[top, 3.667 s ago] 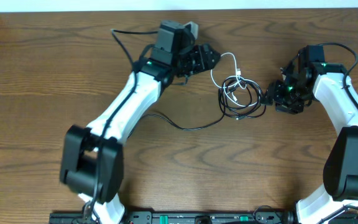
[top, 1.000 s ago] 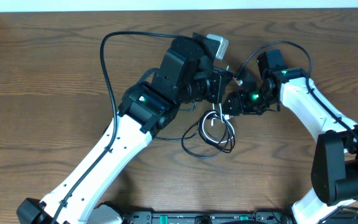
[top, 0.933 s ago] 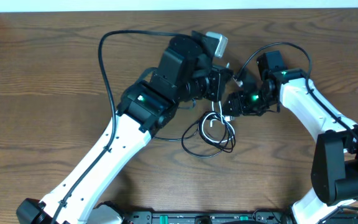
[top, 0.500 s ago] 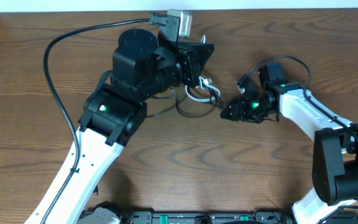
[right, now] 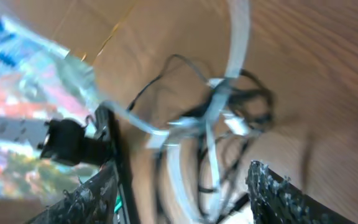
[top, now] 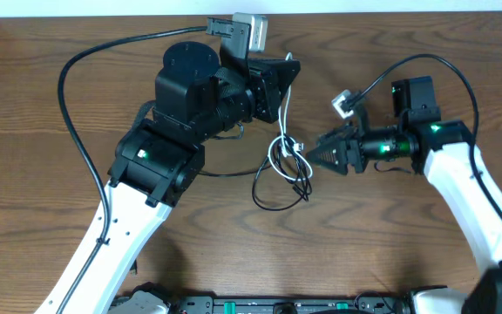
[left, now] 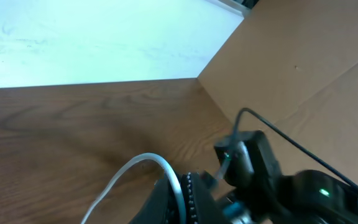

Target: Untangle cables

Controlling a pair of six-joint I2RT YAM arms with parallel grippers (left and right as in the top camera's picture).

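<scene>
In the overhead view my left gripper point(top: 279, 77) is raised above the table and shut on the white cable point(top: 283, 122). That cable hangs down from it into a knot with the black cable point(top: 264, 187), whose loops hang above the wood. The left wrist view shows the jaws of this gripper point(left: 182, 186) pinched on the white cable point(left: 129, 168). My right gripper point(top: 310, 157) points left at the knot, open. In its blurred wrist view the white cable point(right: 235, 37) and black cable point(right: 253, 93) hang just ahead of its open gripper point(right: 179, 177).
The left arm's thick black wire point(top: 77, 70) arcs over the table's left half. A small white camera point(top: 345, 105) sits on the right gripper. The table's far edge point(top: 364, 12) meets a white wall. A cardboard panel point(left: 303, 62) stands beyond the table.
The tangle has dropped lower below my left gripper, stretching the white cable. My right arm has swung out to the right while its gripper stays by the knot, jaws slightly wider.
</scene>
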